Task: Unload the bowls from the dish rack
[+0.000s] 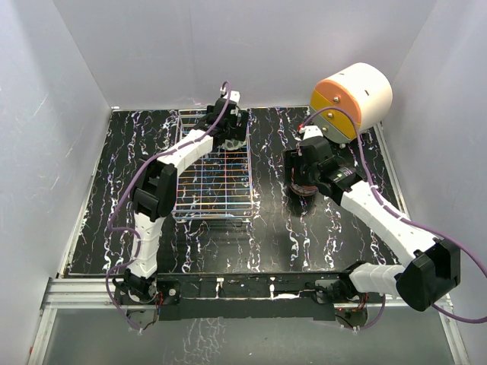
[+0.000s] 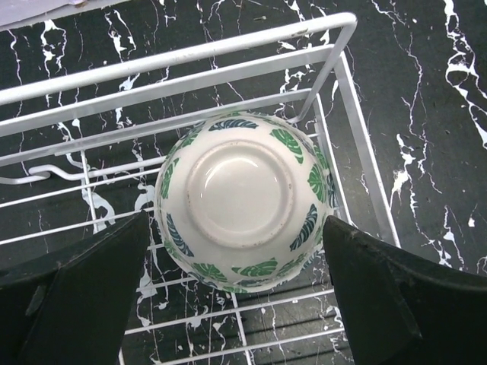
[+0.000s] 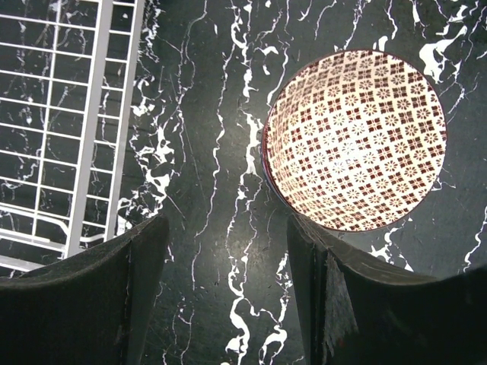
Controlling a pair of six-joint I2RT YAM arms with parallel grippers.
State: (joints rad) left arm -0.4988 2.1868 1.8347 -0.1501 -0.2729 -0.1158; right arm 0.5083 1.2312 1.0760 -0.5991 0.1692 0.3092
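Green-leaf bowl (image 2: 240, 204), red-patterned bowl (image 3: 354, 141)

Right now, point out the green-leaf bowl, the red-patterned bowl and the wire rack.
Green-leaf round ceramic bowl (image 2: 240, 194): left wrist view, centre of upturned base.
Red-patterned round ceramic bowl (image 3: 355, 141): right wrist view, middle of inside.
Silver wire dish rack (image 3: 91, 114): right wrist view, side rim.

left arm (image 1: 179, 155): over dish rack (image 1: 215, 199) far corner | right arm (image 1: 374, 210): over bowl (image 1: 301, 190)

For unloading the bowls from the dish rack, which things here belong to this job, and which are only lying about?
Belong to the job:
- dish rack
- green-leaf bowl, upside down in the rack
- red-patterned bowl, upright on the table

Only lying about:
- white-and-orange cylinder, at the far right
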